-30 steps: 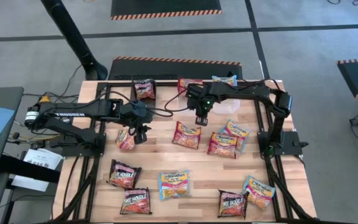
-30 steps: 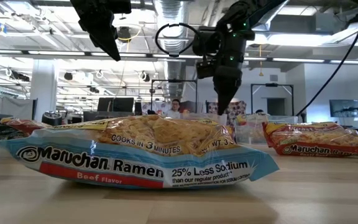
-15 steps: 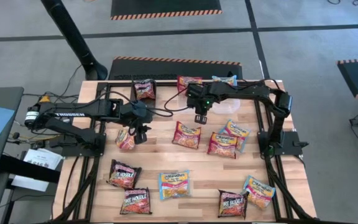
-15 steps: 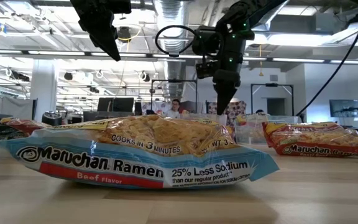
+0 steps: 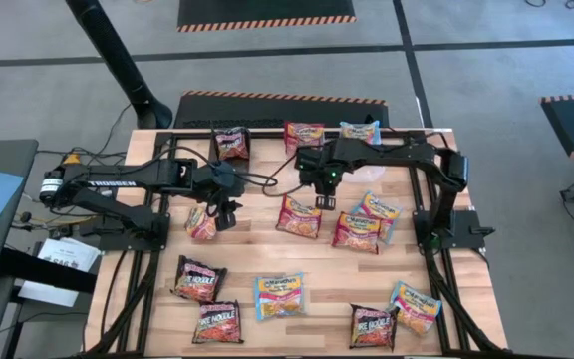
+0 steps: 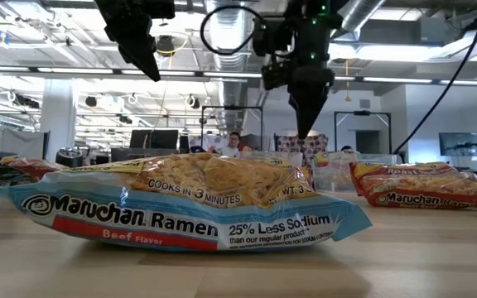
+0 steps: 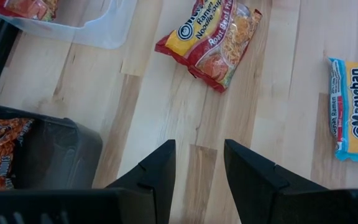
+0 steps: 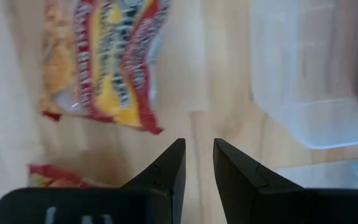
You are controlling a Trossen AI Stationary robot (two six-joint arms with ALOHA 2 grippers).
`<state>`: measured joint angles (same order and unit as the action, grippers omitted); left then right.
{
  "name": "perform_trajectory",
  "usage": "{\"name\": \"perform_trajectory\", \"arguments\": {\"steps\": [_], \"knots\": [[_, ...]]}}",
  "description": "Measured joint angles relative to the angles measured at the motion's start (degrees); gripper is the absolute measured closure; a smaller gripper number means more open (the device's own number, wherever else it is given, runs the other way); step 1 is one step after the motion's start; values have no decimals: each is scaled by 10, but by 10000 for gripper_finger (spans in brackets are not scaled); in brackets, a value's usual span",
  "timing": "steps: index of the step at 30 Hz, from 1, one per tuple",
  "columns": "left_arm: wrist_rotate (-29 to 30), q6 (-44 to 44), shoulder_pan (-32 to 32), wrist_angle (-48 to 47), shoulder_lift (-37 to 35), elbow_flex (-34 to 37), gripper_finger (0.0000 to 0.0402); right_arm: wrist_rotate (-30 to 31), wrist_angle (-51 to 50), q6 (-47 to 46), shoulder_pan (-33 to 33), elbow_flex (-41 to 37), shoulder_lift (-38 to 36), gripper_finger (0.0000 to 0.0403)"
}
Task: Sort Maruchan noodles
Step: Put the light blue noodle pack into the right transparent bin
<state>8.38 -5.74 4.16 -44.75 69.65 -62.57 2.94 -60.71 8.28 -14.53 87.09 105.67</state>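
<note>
Several Maruchan packets lie flat on the wooden table. A red-yellow one (image 5: 300,216) lies mid-table, also in the left wrist view (image 7: 210,40) and the right wrist view (image 8: 114,59). A light blue one (image 5: 280,296) fills the low view (image 6: 189,207). Dark ones (image 5: 198,279) lie near the near-left corner. My right gripper (image 5: 322,201) hangs open, fingers down, just on the far side of the mid-table packet, its tips (image 8: 197,165) over bare wood. My left gripper (image 5: 223,213) is open above the table beside a red-orange packet (image 5: 201,224), fingers (image 7: 197,165) over bare wood.
A clear bin (image 8: 316,68) sits on the far side of my right gripper; another (image 7: 73,25) holds a packet. A black bin (image 7: 36,155) holds a dark packet. More packets lie at right (image 5: 357,231) and the near-right corner (image 5: 414,306). Black frame rails (image 5: 422,189) line the table.
My right gripper has risen a little and moved slightly toward the table's near edge, closer to the mid-table red-yellow packet. My left arm has kept still, and no packet has moved.
</note>
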Motion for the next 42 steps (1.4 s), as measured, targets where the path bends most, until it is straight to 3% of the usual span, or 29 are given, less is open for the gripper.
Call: {"name": "perform_trajectory", "arguments": {"steps": [13, 27, 35, 42], "knots": [[0, 16, 0, 0, 0, 0, 278, -1, -86, -79, 104, 7, 0, 295], [-4, -19, 0, -43, 0, 0, 278, -1, -91, -143, 181, 7, 0, 292], [-65, -53, 0, -83, 0, 0, 278, 0, -90, -170, 202, 7, 0, 255], [-71, -94, 0, -148, 0, 0, 278, -30, -33, -172, 221, 7, 0, 212]]}}
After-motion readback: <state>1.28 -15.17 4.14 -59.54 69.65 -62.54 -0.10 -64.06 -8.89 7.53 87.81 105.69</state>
